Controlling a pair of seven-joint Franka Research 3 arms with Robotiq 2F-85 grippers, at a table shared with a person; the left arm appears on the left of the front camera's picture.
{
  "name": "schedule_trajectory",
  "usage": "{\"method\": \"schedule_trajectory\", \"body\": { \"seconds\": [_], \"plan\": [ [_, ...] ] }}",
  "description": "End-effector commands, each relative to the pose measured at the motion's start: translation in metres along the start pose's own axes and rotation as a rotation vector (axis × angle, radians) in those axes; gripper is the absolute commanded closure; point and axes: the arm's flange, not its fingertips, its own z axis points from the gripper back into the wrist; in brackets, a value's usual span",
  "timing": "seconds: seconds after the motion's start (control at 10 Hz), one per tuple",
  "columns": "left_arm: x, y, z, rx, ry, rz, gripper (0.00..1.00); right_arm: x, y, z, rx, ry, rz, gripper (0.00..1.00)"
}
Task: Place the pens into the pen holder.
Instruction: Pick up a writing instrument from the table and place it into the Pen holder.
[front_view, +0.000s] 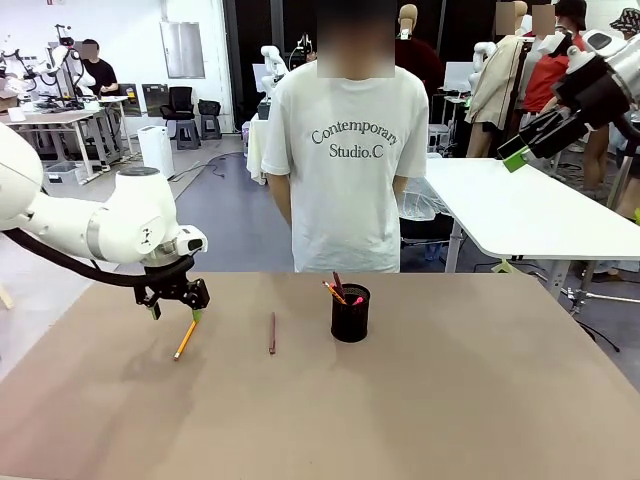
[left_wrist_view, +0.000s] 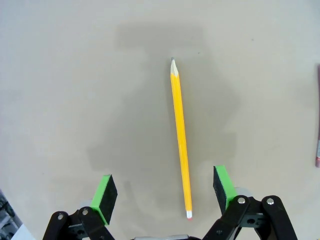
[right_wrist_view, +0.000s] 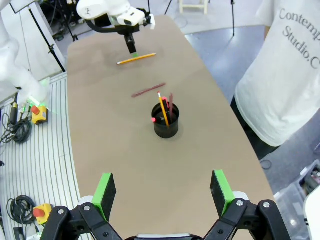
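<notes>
The left pincer (front_view: 176, 312) hangs low over the desk (front_view: 450, 400) close to its left edge, its jaws wide apart and empty. In its wrist view the yellow pencil (left_wrist_view: 180, 135) lies flat on the brown surface with its eraser end between the two green pads (left_wrist_view: 105, 196), nearer one pad than the other, and its sharpened tip pointing away from the camera. A red-brown pencil (front_view: 272, 333) lies flat just beside it toward the middle of the desk, apart from both the yellow pencil and the holder. The black mesh pen holder (front_view: 350, 313) stands upright near the middle of the desk, toward the far edge, with several pens (front_view: 336, 289) leaning in it, one orange, one dark red, one with a pink tip. The right pincer (front_view: 515, 155) is raised high off the right side, jaws wide and holding nothing; its wrist view looks down on the holder. A person (front_view: 345, 150) in a white T-shirt stands at the far edge.
</notes>
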Motion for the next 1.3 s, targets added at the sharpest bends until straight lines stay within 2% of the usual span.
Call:
{"method": "schedule_trajectory", "body": {
  "seconds": [0.0, 0.5, 1.0, 1.2],
  "plan": [
    [0.011, -0.004, -0.007, 0.034, 0.005, -0.008, 0.00, 0.000, 0.002, 0.000, 0.002, 0.000, 0.000, 0.00],
    [0.033, -0.013, -0.026, 0.058, 0.016, -0.018, 0.00, 0.000, 0.002, 0.000, 0.002, 0.000, 0.000, 0.00],
    [0.045, -0.012, -0.035, 0.047, 0.039, 0.007, 0.98, 0.000, 0.002, 0.000, 0.002, 0.000, 0.000, 0.00],
    [0.045, -0.013, -0.036, 0.049, 0.050, 0.008, 1.00, 0.000, 0.002, 0.000, 0.002, 0.000, 0.000, 0.00]
  ]
}}
